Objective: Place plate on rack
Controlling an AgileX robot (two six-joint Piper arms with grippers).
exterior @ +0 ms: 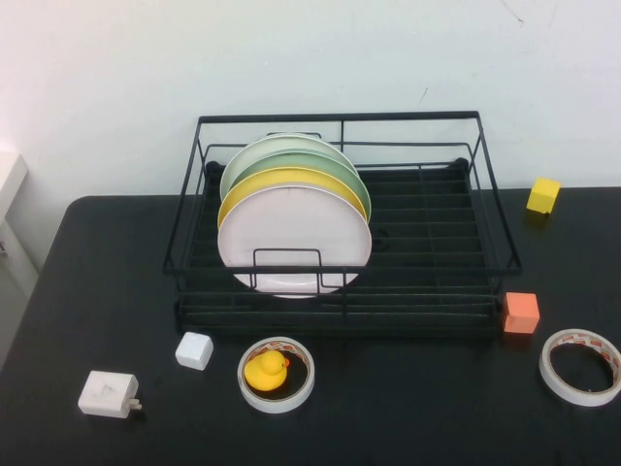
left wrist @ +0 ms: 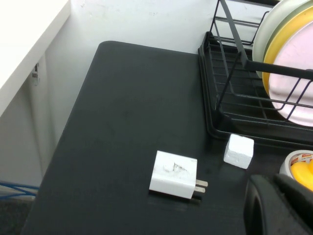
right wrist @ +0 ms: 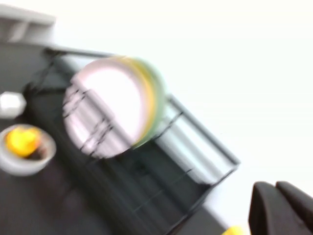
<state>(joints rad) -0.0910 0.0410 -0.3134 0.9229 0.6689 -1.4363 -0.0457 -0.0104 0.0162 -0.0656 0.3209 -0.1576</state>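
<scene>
Plate (exterior: 294, 231) stands upright in the rack (exterior: 490, 218), frontmost; placing looks done. Left gripper (left wrist: 274, 188) and right gripper (right wrist: 274, 191), both closed empty, need only park clear.

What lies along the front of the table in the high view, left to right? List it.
White charger → white cube → tape roll ringing the yellow duck → orange cube → second tape roll. Neither gripper shows in that view.

a white charger (left wrist: 174, 175) and a white cube (left wrist: 238, 151) lie on the black tabletop (left wrist: 127, 117); the pink plate (left wrist: 298, 78) stands upright in the rack (left wrist: 234, 93), left gripper (left wrist: 279, 205) shut nearby.
</scene>
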